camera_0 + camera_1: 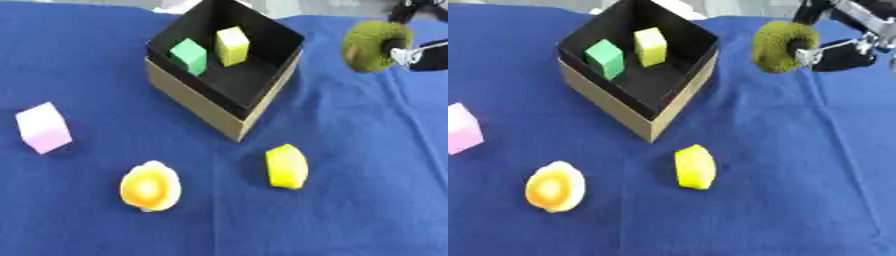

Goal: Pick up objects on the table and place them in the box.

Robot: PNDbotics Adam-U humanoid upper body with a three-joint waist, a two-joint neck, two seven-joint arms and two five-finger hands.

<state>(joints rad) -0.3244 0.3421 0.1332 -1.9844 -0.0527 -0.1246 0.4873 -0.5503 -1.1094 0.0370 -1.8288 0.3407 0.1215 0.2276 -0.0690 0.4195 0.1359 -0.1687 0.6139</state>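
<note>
A blue cloth [367, 150] covers the whole table. The box [229, 95], tan outside and black inside, sits a little toward eleven o'clock of the middle, one corner turned toward the near edge. Inside it lie a green cube [189, 56] and, just beside it toward two o'clock, a yellow cube [232, 45]. A yellow wedge-shaped piece [287, 166] rests on the cloth near the box's near corner, at about five o'clock from it. An orange-and-yellow rounded piece [150, 187] lies at seven o'clock from the box, and a pink cube [43, 127] stands well apart at nine o'clock.

At two o'clock from the box, beyond its right wall, a fuzzy olive-green round object [782, 46] with a brownish flat face hangs above the cloth. The right hand [843, 49] comes in from the upper right corner with its fingers closed on that object. Nothing lies between object and box.
</note>
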